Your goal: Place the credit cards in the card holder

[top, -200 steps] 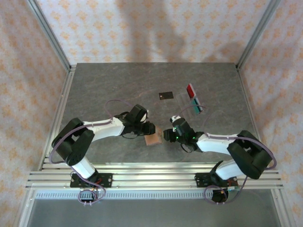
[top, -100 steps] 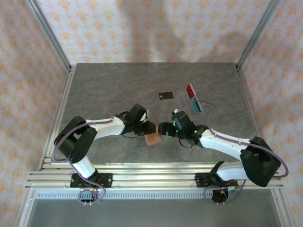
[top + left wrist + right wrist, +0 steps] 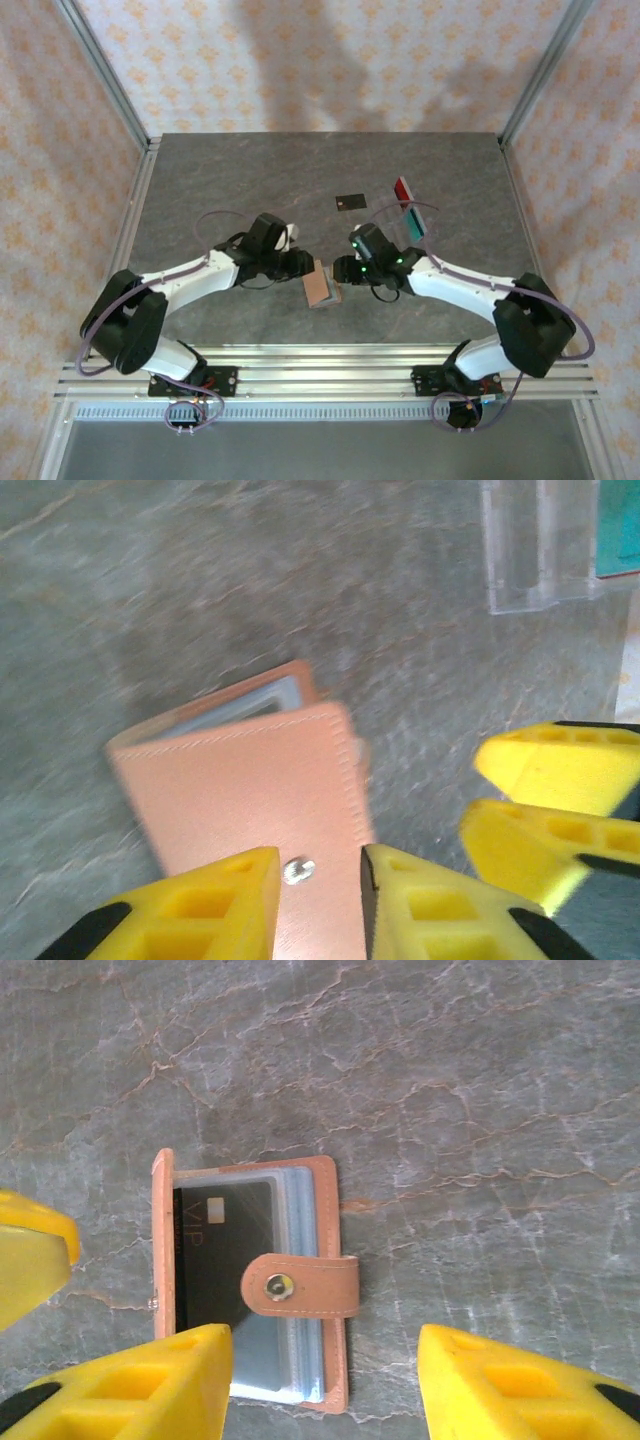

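Grey tabletop [image 3: 200, 180], left end effector [image 3: 315, 900] near card holder [image 3: 240, 780] (snap side)

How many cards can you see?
4. A black card lies flat on the table; a red card and a teal card sit at the clear rack; a dark card is inside the card holder. More may hide in its sleeves.

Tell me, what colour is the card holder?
The card holder is salmon tan; the left wrist view shows it best.
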Motion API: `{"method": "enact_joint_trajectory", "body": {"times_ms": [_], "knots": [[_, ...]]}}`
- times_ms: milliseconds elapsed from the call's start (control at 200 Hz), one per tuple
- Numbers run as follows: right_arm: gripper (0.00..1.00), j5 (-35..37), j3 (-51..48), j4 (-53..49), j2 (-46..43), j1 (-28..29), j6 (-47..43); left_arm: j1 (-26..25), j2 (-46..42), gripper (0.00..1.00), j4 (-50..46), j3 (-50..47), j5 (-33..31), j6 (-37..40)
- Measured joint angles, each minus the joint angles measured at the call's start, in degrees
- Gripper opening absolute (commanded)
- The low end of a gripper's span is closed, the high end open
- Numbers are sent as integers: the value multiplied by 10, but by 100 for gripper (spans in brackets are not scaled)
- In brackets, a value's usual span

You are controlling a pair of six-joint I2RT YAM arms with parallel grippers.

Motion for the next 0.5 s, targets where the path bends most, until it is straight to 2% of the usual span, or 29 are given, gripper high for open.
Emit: {"method": "enact_joint_trajectory", "body": {"times_ms": [185, 501], "knots": [[53, 7, 40, -22, 37, 17, -12, 6, -10, 23, -3, -47, -1, 0], [55, 28, 65, -48, 77, 26, -24, 6, 20, 24, 38, -50, -3, -7]]}}
